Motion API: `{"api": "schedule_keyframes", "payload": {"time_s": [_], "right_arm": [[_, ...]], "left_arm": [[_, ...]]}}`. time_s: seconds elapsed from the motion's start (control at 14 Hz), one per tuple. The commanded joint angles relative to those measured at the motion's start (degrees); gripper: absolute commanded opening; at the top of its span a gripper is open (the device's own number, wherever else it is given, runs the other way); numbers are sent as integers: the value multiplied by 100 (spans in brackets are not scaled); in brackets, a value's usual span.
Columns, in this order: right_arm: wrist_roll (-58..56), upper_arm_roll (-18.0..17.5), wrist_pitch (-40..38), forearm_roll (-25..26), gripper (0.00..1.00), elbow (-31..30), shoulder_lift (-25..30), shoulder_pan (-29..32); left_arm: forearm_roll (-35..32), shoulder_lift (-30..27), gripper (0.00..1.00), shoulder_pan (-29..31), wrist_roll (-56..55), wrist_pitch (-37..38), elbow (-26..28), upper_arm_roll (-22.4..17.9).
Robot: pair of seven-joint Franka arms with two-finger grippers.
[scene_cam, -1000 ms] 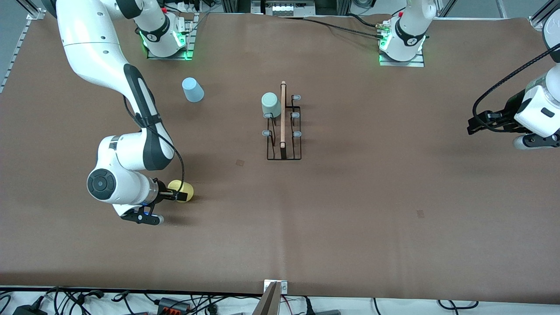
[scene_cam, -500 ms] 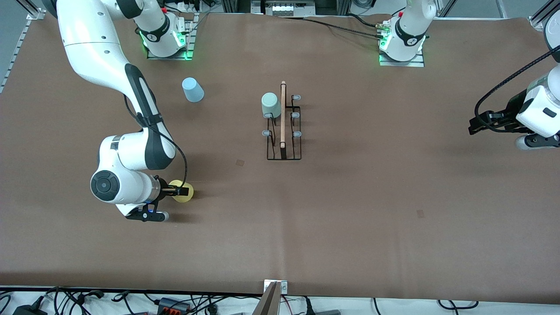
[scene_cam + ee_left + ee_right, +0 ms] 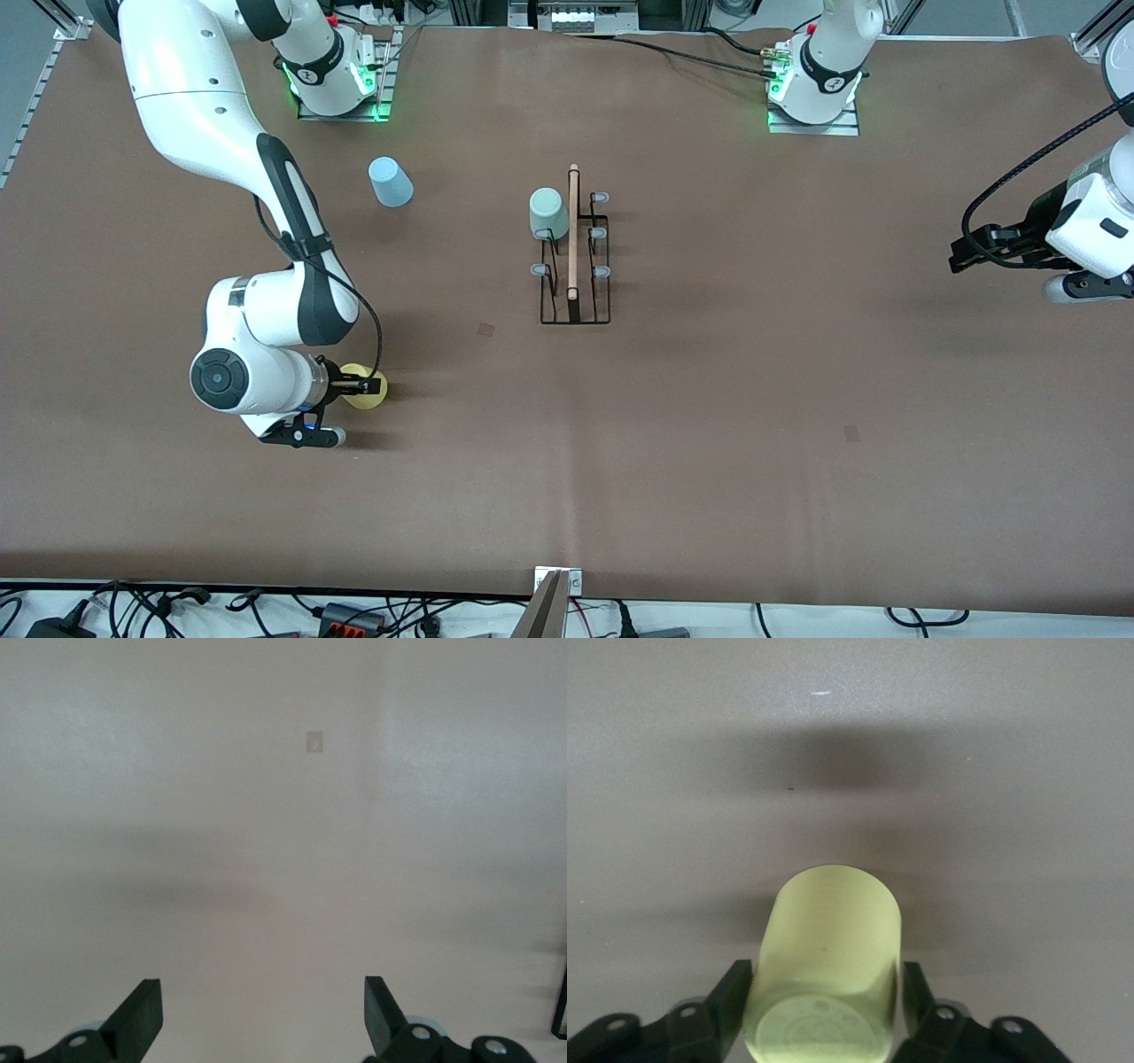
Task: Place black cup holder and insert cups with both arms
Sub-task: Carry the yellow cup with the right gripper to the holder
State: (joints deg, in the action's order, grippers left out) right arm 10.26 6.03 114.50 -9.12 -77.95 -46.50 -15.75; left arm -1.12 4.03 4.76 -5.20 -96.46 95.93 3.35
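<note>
brown table cover (image 3: 709,425), cables (image 3: 354,611) along near edge.

The right gripper (image 3: 824,992) is cut off by the right wrist view's edge — only its fingers (image 3: 726,992) show, pressed against the yellow cup (image 3: 828,957). The left arm (image 3: 1085,226) runs off the front view — its upper links unseen.

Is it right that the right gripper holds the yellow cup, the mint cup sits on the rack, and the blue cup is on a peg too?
Not quite. The front view shows the blue cup standing on the table, off the black cup holder. The rest holds: the right gripper grips the yellow cup, and the mint cup is on the holder.
</note>
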Motion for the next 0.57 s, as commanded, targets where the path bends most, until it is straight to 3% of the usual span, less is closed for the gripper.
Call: {"api": "schedule_keyframes", "payload": {"time_s": [0.0,0.07,0.36,0.5], "right_arm": [[-86,-93,-242,24,37,175,9,64],[-86,-189,-548,16,32,297,105,55],[89,-820,-1823,-2,30,1518,238,-15],[719,-1321,-1896,-2,30,1582,343,-42]], "left_arm": [[-28,-60,100,68,142,48,-4,16],[-28,-60,100,77,142,48,-4,16],[-28,-60,100,77,142,48,-4,16],[-20,-60,100,77,142,48,-4,16]]}}
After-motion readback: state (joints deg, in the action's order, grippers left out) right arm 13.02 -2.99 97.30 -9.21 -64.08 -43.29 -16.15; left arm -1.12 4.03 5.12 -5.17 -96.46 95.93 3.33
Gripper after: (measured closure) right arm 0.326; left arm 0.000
